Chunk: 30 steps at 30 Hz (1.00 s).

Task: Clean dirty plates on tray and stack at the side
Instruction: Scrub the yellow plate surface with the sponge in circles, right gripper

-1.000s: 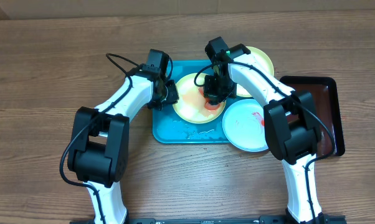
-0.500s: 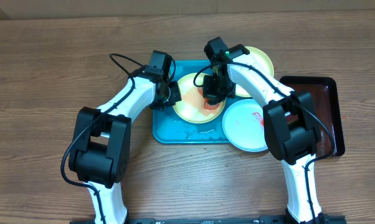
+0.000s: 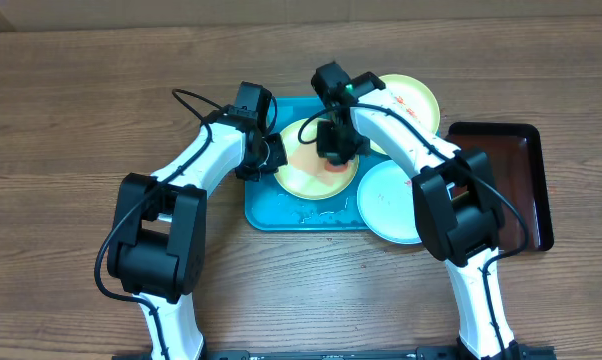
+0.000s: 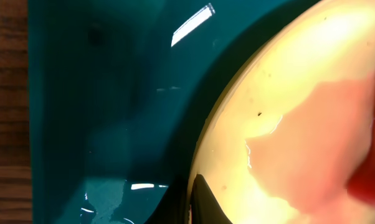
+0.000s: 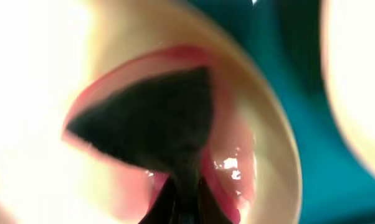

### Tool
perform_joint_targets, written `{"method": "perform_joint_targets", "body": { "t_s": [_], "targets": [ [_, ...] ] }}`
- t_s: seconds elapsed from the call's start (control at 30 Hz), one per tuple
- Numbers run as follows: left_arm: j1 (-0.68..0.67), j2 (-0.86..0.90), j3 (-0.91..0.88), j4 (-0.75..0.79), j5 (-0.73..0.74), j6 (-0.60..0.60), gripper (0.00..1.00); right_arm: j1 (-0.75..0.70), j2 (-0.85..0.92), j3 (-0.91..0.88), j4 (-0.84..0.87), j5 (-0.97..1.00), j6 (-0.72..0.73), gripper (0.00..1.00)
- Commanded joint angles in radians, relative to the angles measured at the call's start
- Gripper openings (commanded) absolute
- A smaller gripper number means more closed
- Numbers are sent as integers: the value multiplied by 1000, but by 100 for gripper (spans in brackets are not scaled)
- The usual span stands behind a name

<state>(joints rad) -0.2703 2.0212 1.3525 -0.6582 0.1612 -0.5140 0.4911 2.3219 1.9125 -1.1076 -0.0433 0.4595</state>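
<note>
Overhead view: bright, even light from above, sharp throughout. Soft, short shadows fall beside the arms [image 3: 196, 160] on the table [image 3: 71, 120], and there is a faint wet sheen on the tray [image 3: 281, 212]. Left wrist view: the tray surface is dim, with white glare streaks far and near. The plate [image 4: 287, 106] is overexposed and soft, blurring to red at the right edge. Right wrist view: wholly out of focus, with the left side blown out white.

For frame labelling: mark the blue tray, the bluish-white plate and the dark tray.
blue tray [image 3: 281, 212]: overhead view, bare front-left floor
bluish-white plate [image 3: 386, 205]: overhead view, centre
dark tray [image 3: 531, 190]: overhead view, floor, right half
</note>
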Motion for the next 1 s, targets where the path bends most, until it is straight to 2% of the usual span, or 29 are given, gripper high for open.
{"method": "perform_joint_targets", "body": {
  "t_s": [0.0, 0.33, 0.63, 0.97],
  "targets": [
    [12, -30, -8, -7, -11, -2, 4, 17, 14, 22, 53, -21, -16, 4],
    [12, -30, -8, -18, -11, -2, 4, 85, 14, 21, -28, -129, -24, 4],
    [12, -30, -8, -18, -11, -2, 4, 15, 14, 21, -103, -69, -45, 4],
    [12, -30, -8, -19, -11, -2, 4, 2, 14, 21, 56, -15, -45, 4]
  ]
}}
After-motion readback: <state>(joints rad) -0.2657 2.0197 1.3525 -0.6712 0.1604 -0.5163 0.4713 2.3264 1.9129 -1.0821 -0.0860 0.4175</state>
